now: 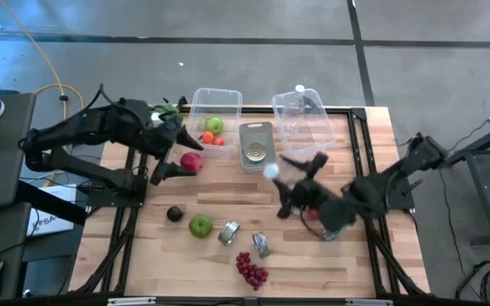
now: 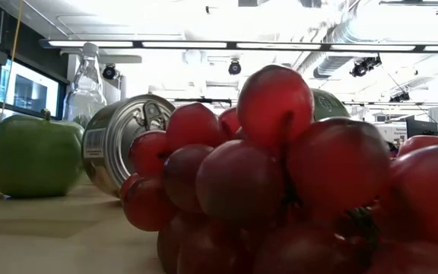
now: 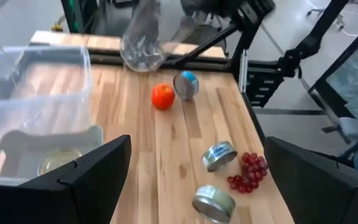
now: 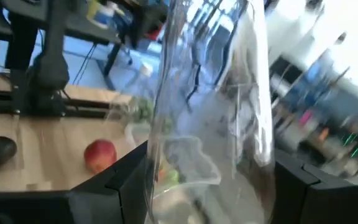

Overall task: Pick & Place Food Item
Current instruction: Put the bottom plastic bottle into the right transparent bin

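While a clear bottle [image 4: 210, 106] is clamped in the right gripper [image 1: 300, 183], it could be swung into the tomato [image 3: 163, 96]; the left gripper [image 1: 173, 157] is held apart.

tomato [image 3: 163, 96], two cans [image 3: 219, 155], grapes [image 3: 248, 172]

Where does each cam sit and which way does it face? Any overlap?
High: overhead, straight down on the wooden table; both arms show.
Low: table-top height, behind the red grape bunch, facing the room; no arm visible.
Left wrist: past open left jaws, across the table toward a silver tin can.
Right wrist: past right jaws shut on the clear plastic bottle, toward the red apple.
Shared: grapes appear in high, low, left wrist.
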